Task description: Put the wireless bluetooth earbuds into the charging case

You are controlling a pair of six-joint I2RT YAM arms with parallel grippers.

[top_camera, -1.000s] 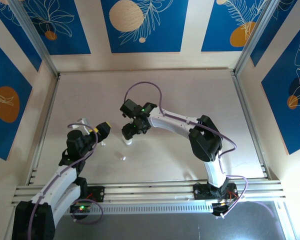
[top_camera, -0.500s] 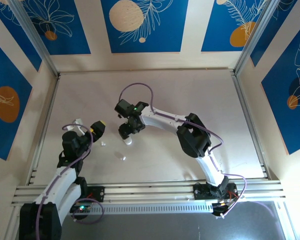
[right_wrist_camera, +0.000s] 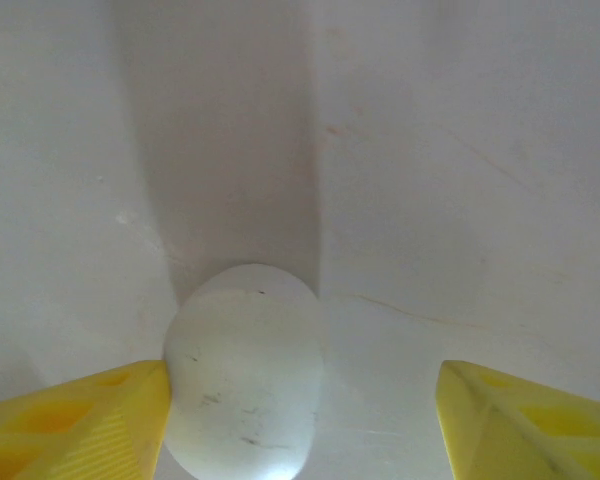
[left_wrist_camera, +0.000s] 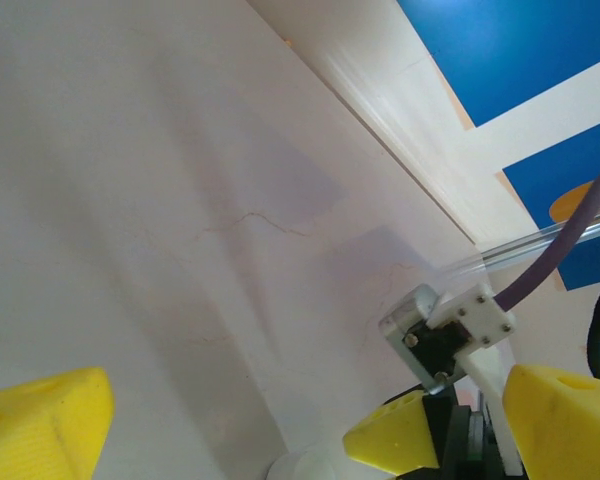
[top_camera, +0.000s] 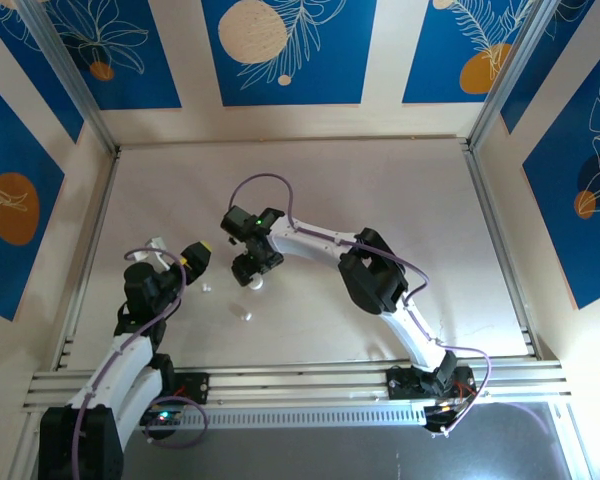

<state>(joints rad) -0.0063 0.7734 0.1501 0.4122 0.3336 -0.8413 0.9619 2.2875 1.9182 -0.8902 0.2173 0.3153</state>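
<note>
Right fingers (right_wrist_camera: 75,420) spread wide, straddling white case (right_wrist_camera: 245,370).

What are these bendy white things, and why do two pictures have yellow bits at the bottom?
They are two robot arms bolted to a table. One picture looks down on both from above. The other two come from little cameras on the arms' wrists, so the yellow bits are each arm's own fingers. A white pebble-shaped case lies on the table between the open fingers of the right gripper. It sits against one finger and is not squeezed. From above, two tiny white specks, probably earbuds, lie near it. The left gripper is wide open and holds nothing.
</note>
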